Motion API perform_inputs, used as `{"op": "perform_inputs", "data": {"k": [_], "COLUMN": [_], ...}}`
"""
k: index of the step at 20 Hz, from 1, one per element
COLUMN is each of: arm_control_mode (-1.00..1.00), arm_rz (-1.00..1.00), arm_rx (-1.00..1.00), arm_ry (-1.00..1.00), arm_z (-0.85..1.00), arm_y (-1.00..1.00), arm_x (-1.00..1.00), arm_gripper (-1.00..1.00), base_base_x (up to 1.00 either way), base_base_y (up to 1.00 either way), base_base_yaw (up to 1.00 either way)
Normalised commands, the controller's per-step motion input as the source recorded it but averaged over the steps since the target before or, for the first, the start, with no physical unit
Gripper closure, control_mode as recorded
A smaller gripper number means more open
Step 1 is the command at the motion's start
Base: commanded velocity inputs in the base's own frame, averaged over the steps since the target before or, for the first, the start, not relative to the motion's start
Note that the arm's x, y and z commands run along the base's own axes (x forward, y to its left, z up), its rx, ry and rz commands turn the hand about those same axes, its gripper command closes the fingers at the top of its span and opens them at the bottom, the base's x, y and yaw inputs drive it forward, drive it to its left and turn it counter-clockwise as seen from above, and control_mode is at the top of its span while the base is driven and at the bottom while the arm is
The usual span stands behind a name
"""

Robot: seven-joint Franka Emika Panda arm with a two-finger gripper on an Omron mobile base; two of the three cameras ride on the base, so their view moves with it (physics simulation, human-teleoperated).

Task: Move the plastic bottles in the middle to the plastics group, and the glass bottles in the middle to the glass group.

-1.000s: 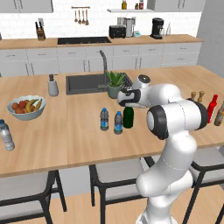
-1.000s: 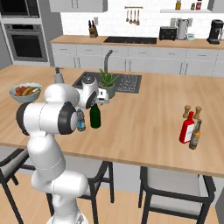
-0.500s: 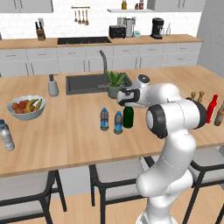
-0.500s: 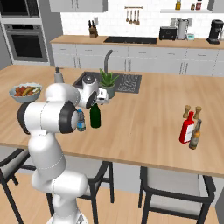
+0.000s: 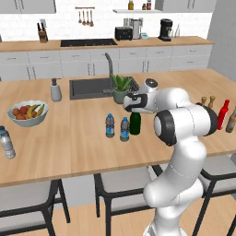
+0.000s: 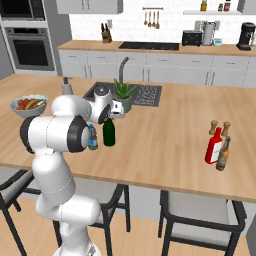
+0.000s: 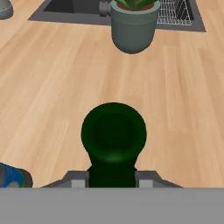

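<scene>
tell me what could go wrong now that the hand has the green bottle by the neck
1. The hand is shut high on the green bottle, on its narrow neck, so the heavy body could swing or slip when lifted.
2. Two small plastic bottles stand close beside it; a sideways drag could topple them.
3. The red bottle and the brown bottle stand tightly together with two wooden shakers, leaving little room between them to set the green one down.

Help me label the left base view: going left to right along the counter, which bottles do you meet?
Pale clear water bottle → small plastic bottle → second small plastic bottle → green glass bottle → slim red bottle → brownish bottle.
</scene>
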Motion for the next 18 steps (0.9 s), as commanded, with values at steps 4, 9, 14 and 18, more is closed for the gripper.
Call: {"op": "perform_inputs", "data": {"k": [4,9,14,18], "arm_control_mode": [-1.00,-1.00,-1.00,-1.00], "arm_rz": [0.00,-0.01,0.00,0.00], "arm_rx": [0.00,0.00,0.00,0.00], "arm_ry": [-0.01,-0.06,0.00,0.00], "arm_z": [0.00,0.19,0.48,0.47], "arm_y": [0.00,-0.16,-0.37,-0.59], "arm_x": [-0.12,-0.44,-0.27,-0.22], "arm_gripper": [1.00,1.00,1.00,1.00], "base_base_x": [0.00,0.00,0.00,0.00], "base_base_y": [0.00,0.00,0.00,0.00], "base_base_yaw": [0.00,0.00,0.00,0.00]}}
